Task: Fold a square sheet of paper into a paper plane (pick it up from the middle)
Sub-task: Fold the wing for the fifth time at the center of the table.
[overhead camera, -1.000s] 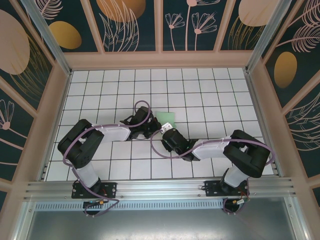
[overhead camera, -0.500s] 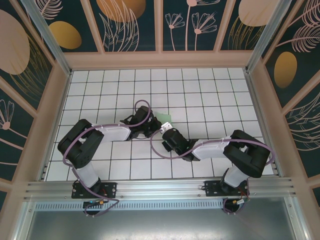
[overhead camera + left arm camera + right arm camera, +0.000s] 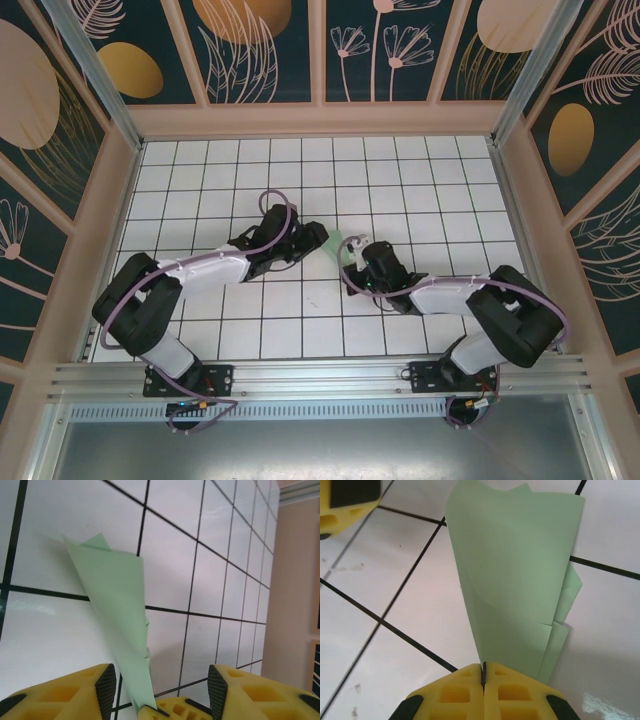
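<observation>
The right gripper is pinching one end of the paper plane near the middle of the tiled table in the top view, while the left gripper is sitting just beside the paper's other side. From up here the paper is showing as a small pale green patch between the 2 arms, and the jaws are too small to read. The left wrist camera is showing its own 2 yellow fingers standing wide apart with nothing between the pads. The paper is running away from them as a long tapered wedge, its near end caught by another yellow tip at the bottom edge. The right wrist camera is giving what the others are not: its own fingers pressed together on the narrow end, the sheet bulging slightly above the tiles, and several stacked layers stepping out along the right edge. Judging from this, the piece is feather-light, floppy and easily creased or torn, so it is probably wanting a hold across the layered crease, not on a single loose flap.
</observation>
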